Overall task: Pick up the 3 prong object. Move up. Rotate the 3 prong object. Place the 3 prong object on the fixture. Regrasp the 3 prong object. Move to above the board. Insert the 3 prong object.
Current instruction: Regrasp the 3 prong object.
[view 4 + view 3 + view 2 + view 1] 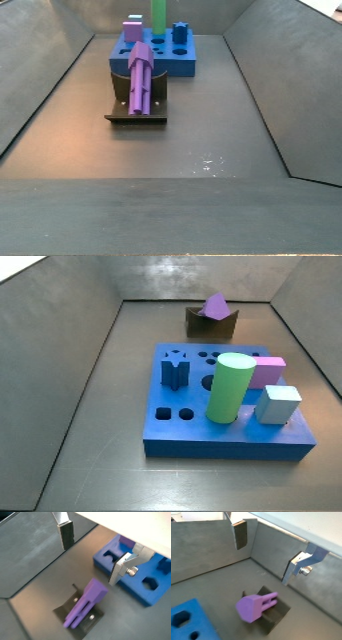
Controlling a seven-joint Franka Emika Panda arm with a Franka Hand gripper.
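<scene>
While the 3 prong object point(87, 603) rests on the fixture point(138, 106) nr the board point(227, 428), gripper point(93, 551) hangs above, fingers spread, empty.

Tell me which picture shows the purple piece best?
A wrist view: the purple piece lies whole across the fixture, beneath the open, empty pincer. One side view shows it lengthwise but small; the other shows only its end.
</scene>
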